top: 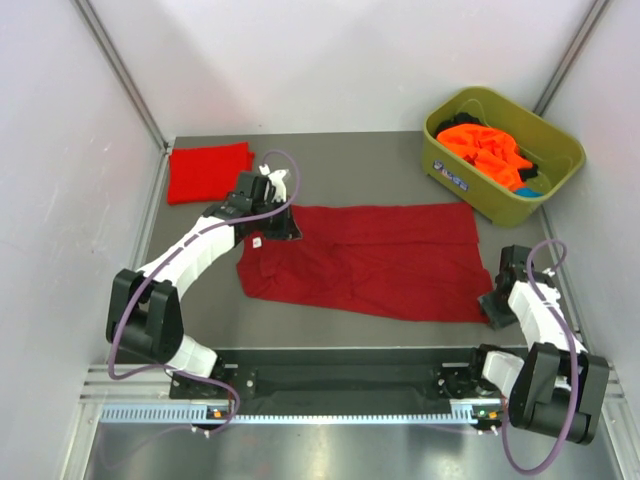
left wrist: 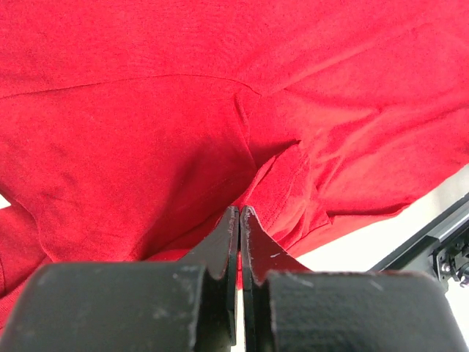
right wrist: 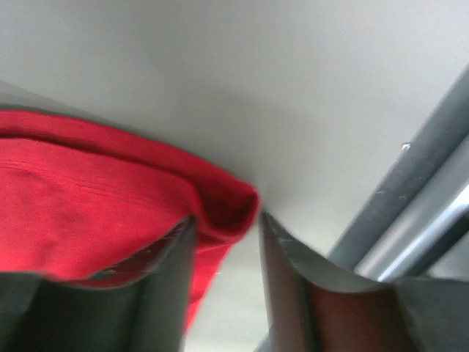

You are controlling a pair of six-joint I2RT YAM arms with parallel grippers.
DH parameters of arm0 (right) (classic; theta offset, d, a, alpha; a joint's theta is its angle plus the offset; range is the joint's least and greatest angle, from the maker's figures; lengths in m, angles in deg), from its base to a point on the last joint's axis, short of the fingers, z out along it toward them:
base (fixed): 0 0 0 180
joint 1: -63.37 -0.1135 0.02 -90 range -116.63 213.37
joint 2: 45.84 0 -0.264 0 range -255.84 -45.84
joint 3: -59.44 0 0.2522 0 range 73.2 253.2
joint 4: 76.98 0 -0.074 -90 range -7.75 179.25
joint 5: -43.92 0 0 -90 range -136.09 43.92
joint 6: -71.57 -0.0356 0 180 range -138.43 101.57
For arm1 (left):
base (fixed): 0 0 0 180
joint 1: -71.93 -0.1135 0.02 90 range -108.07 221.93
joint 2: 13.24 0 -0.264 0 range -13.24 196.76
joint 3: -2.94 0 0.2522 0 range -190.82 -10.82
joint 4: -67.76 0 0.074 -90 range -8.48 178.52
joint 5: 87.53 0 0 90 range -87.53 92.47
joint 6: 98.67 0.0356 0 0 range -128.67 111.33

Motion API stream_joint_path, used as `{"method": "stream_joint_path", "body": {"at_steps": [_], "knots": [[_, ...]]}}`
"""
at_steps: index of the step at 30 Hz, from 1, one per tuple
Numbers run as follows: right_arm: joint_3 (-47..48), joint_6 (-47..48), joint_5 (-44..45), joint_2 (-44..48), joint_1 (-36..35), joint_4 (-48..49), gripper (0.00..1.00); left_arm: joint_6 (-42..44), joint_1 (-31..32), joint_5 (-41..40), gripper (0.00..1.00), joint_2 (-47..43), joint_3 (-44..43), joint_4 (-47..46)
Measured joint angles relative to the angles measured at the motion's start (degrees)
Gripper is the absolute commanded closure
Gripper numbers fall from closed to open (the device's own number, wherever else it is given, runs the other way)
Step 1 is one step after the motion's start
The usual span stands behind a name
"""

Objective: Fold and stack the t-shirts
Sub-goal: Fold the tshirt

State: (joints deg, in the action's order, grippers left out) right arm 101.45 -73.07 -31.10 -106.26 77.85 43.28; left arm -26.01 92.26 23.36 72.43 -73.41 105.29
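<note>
A dark crimson t-shirt (top: 380, 262) lies spread flat across the middle of the table, its white neck label (top: 256, 241) at the left end. My left gripper (top: 284, 227) is at the shirt's far left corner; in the left wrist view its jaws (left wrist: 240, 214) are shut on a fold of the crimson cloth (left wrist: 146, 147). My right gripper (top: 497, 303) is at the shirt's near right corner; it is open (right wrist: 227, 218), with the cloth corner (right wrist: 88, 198) lying between the fingers against the left one. A brighter red t-shirt (top: 208, 172) lies folded at the back left. Orange t-shirts (top: 480, 148) sit in the tub.
An olive-green tub (top: 563, 150) stands at the back right, holding the orange cloth and some dark and blue items. White walls close in both sides and the back. A black rail (top: 340, 365) runs along the front edge. A metal frame bar (right wrist: 410, 198) is near the right gripper.
</note>
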Motion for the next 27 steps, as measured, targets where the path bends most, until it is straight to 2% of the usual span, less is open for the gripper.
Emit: {"method": "stream_joint_path", "body": {"at_steps": [2, 3, 11, 18, 27], "knots": [[0.0, -0.1, 0.0, -0.1, 0.0, 0.9, 0.8, -0.2, 0.0, -0.4, 1.0, 0.0, 0.0, 0.0], [0.0, -0.1, 0.2, -0.1, 0.0, 1.5, 1.0, -0.3, 0.0, -0.6, 1.0, 0.0, 0.0, 0.2], [-0.5, 1.9, -0.4, 1.2, 0.0, 5.3, 1.0, -2.0, -1.9, -4.3, 1.0, -3.9, 0.0, 2.3], [-0.5, 5.9, -1.7, 6.0, 0.0, 6.4, 1.0, -4.4, -6.5, -10.1, 1.0, -8.9, -2.1, 5.2], [2.8, 12.3, -9.8, 0.4, -0.1, 11.4, 1.0, -5.3, -9.7, -13.0, 1.0, -9.3, -4.2, 8.2]]}}
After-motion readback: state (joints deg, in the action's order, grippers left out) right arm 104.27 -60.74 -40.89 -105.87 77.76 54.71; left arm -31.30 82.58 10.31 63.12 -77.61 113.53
